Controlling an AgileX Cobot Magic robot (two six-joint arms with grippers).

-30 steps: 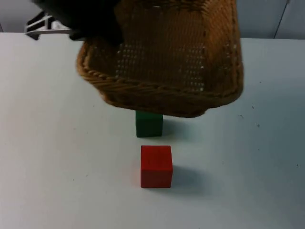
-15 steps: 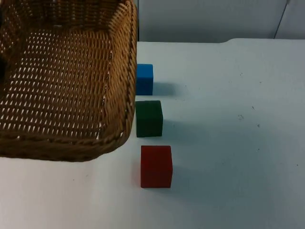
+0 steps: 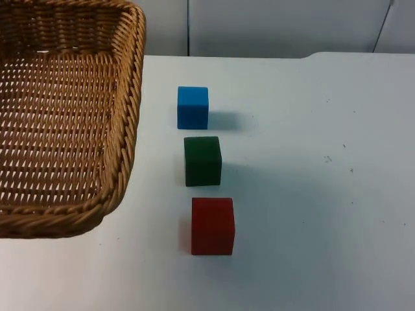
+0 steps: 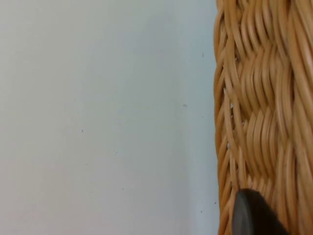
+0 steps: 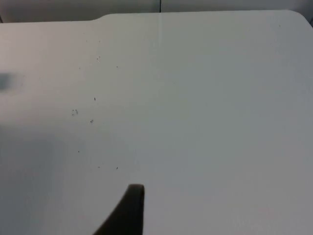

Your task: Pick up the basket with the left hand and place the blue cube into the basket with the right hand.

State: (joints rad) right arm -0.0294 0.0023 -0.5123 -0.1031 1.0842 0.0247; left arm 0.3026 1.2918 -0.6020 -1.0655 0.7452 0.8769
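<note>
- you see the woven basket [image 3: 126, 129] at the table's left, its open inside facing the camera.
- the blue cube [image 3: 192, 107] sits just beside its right rim, apart.

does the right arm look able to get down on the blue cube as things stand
Probably yes. The blue cube stands apart from the green cube with bare table on its right side, and the basket, held up at the left by the left gripper, does not cover it. The right gripper hangs over bare table.

Bright, even light — shadows perhaps rightward
</note>
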